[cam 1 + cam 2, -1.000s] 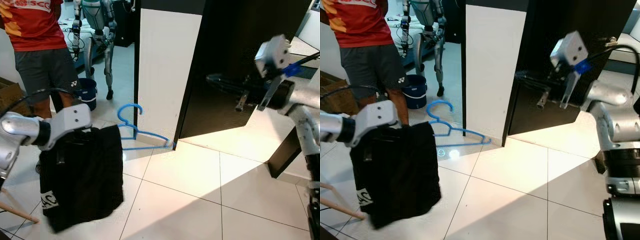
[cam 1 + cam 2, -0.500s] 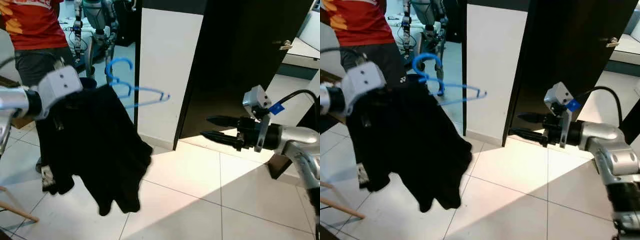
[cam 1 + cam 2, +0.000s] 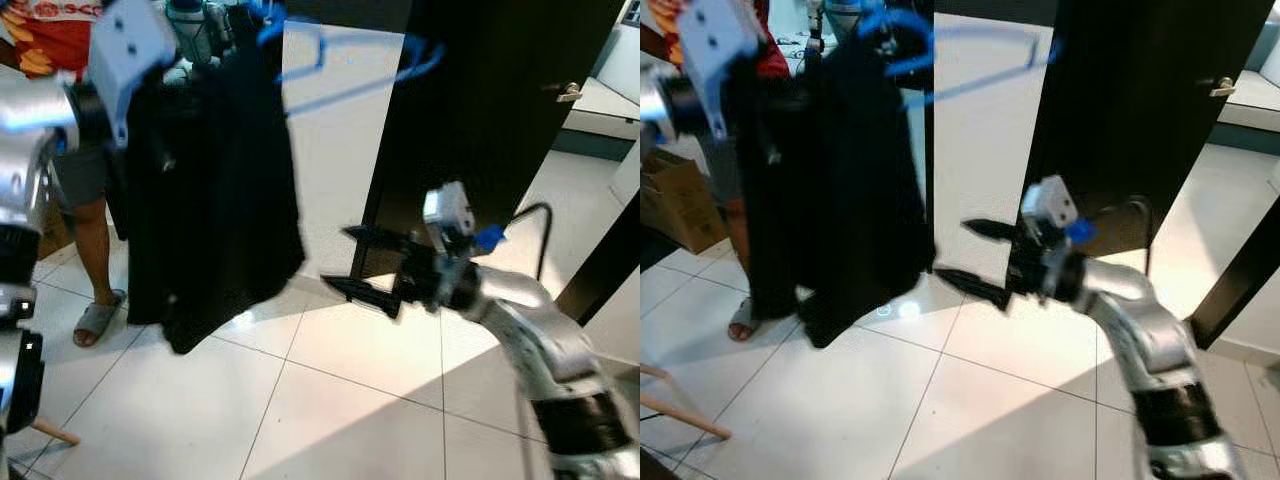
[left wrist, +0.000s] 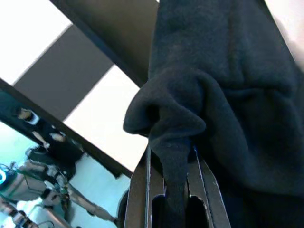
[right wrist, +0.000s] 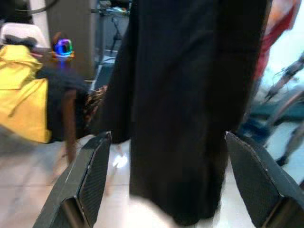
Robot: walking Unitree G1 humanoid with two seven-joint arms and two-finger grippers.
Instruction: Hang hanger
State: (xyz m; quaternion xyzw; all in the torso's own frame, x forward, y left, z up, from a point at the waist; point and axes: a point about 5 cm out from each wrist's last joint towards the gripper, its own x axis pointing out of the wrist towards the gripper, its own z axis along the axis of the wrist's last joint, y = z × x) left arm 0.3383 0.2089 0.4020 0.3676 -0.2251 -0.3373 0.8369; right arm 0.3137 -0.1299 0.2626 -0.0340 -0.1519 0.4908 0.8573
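Observation:
A blue plastic hanger (image 3: pixel 350 75) carries a black garment (image 3: pixel 215 190) and is held high in front of the white panel. My left gripper (image 4: pixel 173 156) is shut on a fold of that garment near its top; the left wrist (image 3: pixel 120 50) is raised at the upper left. The hanger's free end (image 3: pixel 430 55) reaches across the dark door edge. My right gripper (image 3: pixel 335 257) is open, pointing left at the garment's lower edge, a short gap away. In the right wrist view the cloth (image 5: pixel 190 95) hangs between the open fingers (image 5: pixel 90 175).
A person in a red shirt and grey shorts (image 3: pixel 85 170) stands behind the garment, one sandalled foot (image 3: pixel 95 320) on the tiles. A dark door (image 3: pixel 490 120) and a white panel (image 3: pixel 335 170) stand ahead. A cardboard box (image 3: pixel 680 200) is at the left.
My left arm has lifted the garment and hanger from waist height to the top of the view. My right gripper has swung down and left toward the garment, opening.

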